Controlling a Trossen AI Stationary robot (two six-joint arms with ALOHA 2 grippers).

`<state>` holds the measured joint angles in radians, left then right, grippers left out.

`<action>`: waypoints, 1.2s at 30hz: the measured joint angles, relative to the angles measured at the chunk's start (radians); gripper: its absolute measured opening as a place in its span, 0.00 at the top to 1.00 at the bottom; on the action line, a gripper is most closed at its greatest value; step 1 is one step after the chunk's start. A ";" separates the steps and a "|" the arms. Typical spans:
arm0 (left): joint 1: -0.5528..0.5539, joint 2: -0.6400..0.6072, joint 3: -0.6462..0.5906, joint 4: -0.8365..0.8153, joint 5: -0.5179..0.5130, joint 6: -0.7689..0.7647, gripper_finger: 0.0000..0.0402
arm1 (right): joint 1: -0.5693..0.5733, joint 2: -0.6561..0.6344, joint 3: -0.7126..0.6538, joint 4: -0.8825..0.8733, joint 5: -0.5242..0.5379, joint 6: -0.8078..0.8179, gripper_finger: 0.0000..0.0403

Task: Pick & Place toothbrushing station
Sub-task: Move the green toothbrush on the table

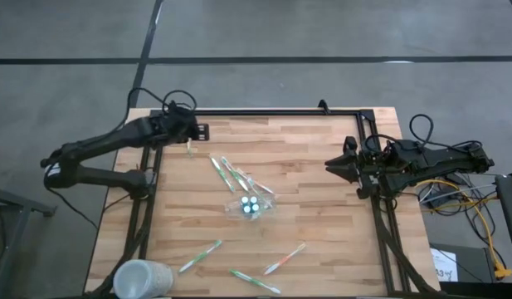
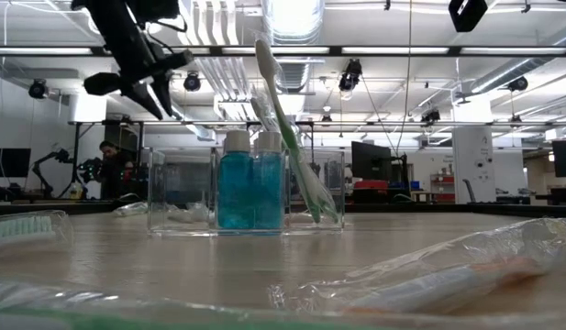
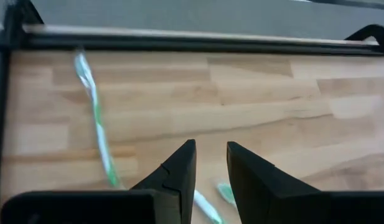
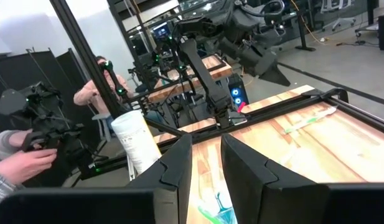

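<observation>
Pale wooden tabletop [image 1: 322, 241] inside a black frame, grey floor all round. At the dial's centre, the toothbrushing station [image 1: 252, 206]: clear holder, upright, carrying blue tubes [image 2: 252, 191] and two brushes leaning out of it. Just off its rim toward 11 o'clock, a small heap of wrapped brushes [image 1: 231, 173]. Scattered from 7 to 5 o'clock, well apart from the holder, three more brushes [image 1: 199, 256], with a frosted white cup [image 1: 142, 279] standing upright at the 7 o'clock corner.

Left gripper [image 1: 192, 137] out at 10 o'clock, near the back rail, raised off the wood, jaws parted a little and clasping nothing visible; one green brush [image 3: 95, 118] flat on the boards right beneath. Right gripper [image 1: 329, 164] waiting at 3 o'clock, narrowly parted, empty.

Likely next: down onto that brush. Risks, as judged: slim handle in slippery wrap skidding aside or rolling out of a narrow pinch; fingertips scraping the wood if lowered too far; on delivery, a brush tip catching the light holder's rim and tipping it, spilling tubes.
</observation>
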<state>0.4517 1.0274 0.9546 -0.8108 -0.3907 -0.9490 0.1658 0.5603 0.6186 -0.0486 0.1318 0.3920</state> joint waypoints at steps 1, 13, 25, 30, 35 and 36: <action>0.000 -0.002 0.000 -0.002 0.016 -0.022 0.77 | 0.000 0.002 0.000 0.000 0.000 0.000 0.79; 0.002 -0.001 -0.010 -0.073 -0.066 -0.087 0.77 | 0.000 0.006 0.000 0.000 0.000 0.000 0.83; 0.118 0.093 -0.011 -0.137 -0.013 -0.123 0.77 | 0.000 0.006 0.000 0.001 0.000 0.000 0.80; 0.182 0.164 -0.011 -0.131 -0.007 -0.102 0.77 | 0.000 0.006 0.000 0.001 0.000 0.000 0.79; 0.225 0.237 -0.011 -0.106 0.013 -0.104 0.76 | 0.000 0.006 0.000 0.001 0.000 0.000 0.81; 0.234 0.253 -0.011 -0.098 0.013 -0.104 0.76 | 0.000 0.006 0.000 0.001 0.000 0.000 0.82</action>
<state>0.6862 1.2808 0.9438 -0.9090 -0.3776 -1.0527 0.1654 0.5667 0.6186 -0.0479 0.1315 0.3920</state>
